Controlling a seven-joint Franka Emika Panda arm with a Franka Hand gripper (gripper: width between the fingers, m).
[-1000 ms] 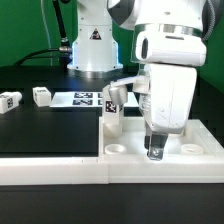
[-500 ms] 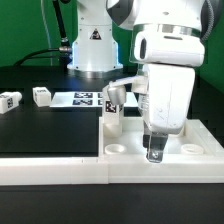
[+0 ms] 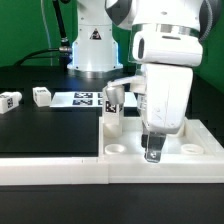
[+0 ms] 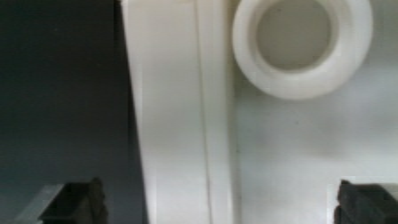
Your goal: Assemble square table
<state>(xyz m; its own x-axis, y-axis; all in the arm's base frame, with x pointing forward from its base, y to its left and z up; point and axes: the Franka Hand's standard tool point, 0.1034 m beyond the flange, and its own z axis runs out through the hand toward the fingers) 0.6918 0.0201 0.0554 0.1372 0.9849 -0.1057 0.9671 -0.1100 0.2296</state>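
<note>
The square table's white top [image 3: 196, 136] lies flat at the exterior view's front right, with round sockets [image 3: 117, 148] in its corners. One white tagged leg [image 3: 113, 112] stands upright on its far left corner. Two more legs [image 3: 41, 95] [image 3: 9, 99] lie on the black table at the left. My gripper [image 3: 153, 152] points straight down at the top's front part, between two sockets. In the wrist view the dark fingertips [image 4: 75, 202] stand wide apart, open and empty, over the top's raised rim [image 4: 175, 120] beside a round socket [image 4: 294, 45].
The long white L-shaped barrier wall [image 3: 50, 170] runs along the front, against the tabletop. The marker board [image 3: 84, 98] lies flat behind the standing leg. The robot's base [image 3: 93, 45] stands at the back.
</note>
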